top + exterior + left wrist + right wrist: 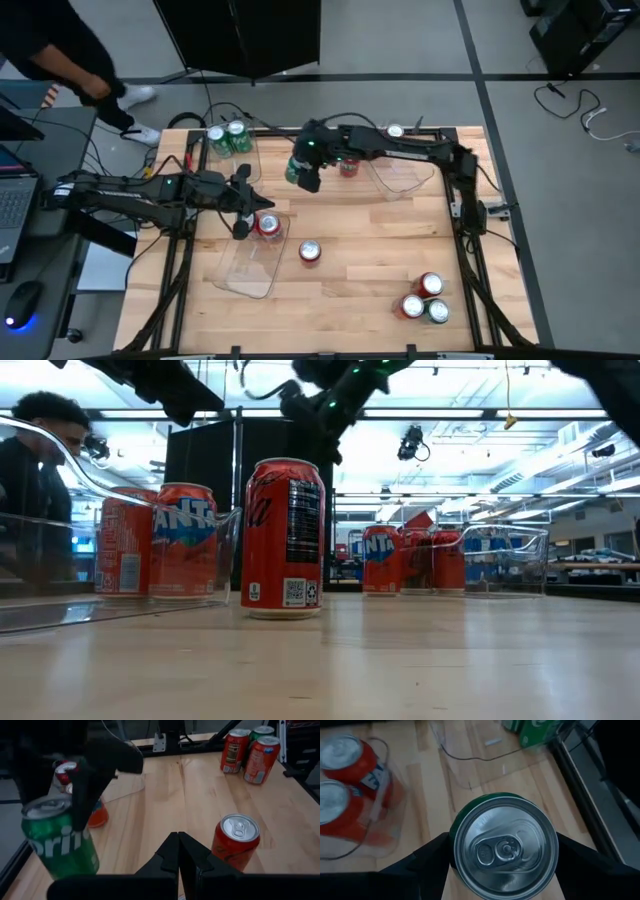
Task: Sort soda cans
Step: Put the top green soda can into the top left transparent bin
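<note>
This is a robotics lab in an open office hall. A wooden tabletop (350,290) sits amid loose cables (580,105) on grey carpet, beside a laptop (12,205), under long ceiling lights (590,505).

One camera is looking straight down on the whole table (350,290), another is sitting level at its surface, facing the room. Each wrist camera is looking closely past its fingers, both catching the green can (60,845).
</note>
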Controlling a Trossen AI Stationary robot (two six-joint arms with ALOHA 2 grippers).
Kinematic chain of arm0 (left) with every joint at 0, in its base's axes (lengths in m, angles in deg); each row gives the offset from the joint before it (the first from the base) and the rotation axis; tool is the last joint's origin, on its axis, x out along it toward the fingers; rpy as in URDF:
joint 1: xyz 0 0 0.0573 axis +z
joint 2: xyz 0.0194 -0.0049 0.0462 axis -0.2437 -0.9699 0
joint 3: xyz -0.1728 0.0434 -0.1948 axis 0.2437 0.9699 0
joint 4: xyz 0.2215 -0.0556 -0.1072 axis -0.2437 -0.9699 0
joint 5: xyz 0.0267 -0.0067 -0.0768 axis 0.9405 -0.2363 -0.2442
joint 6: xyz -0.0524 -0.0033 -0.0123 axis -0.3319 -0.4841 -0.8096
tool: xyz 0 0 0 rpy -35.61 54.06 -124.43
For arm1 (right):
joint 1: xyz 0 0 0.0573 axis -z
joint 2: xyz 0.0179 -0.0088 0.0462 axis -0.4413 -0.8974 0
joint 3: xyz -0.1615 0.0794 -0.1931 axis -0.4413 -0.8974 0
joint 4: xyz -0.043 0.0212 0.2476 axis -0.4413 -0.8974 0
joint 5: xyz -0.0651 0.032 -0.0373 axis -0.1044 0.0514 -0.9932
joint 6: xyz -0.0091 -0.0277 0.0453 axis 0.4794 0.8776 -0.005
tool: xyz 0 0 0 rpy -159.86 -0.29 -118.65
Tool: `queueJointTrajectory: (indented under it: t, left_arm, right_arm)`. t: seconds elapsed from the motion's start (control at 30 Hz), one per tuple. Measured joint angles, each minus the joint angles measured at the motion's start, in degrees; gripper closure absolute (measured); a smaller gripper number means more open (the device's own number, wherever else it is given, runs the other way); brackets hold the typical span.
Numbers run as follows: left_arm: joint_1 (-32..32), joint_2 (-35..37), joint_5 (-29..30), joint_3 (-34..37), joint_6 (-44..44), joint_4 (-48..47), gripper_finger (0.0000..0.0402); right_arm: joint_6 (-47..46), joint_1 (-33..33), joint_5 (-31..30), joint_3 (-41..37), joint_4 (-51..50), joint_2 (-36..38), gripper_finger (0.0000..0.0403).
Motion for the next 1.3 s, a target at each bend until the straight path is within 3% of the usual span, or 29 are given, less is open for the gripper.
queueJointTrajectory:
  t: [0.2,0.5,0.67,0.97,1.3]
  left_arm:
    - [0.0,0.0,0.0,0.0,-0.4,-1.3,0.0394]
    - [0.0,0.0,0.0,0.0,-1.4,-3.0,0.0394]
    - [0.0,0.0,0.0,0.0,-1.4,-3.0,0.0394]
    - [0.0,0.0,0.0,0.0,-0.7,-2.9,0.0394]
    - [0.0,0.0,0.0,0.0,-0.2,-2.8,0.0394]
  right_arm:
    - [0.9,0.3,1.8,9.6,-5.5,-8.9,0.0114]
    - [0.6,0.3,3.3,11.5,-7.3,-15.5,0.0114]
    - [-0.8,0.1,3.1,11.5,-6.6,-16.0,0.0113]
    - [-0.8,-1.0,2.4,11.4,-5.9,-16.1,0.005]
    - [1.5,-2.0,2.5,11.4,-4.8,-14.2,0.0017]
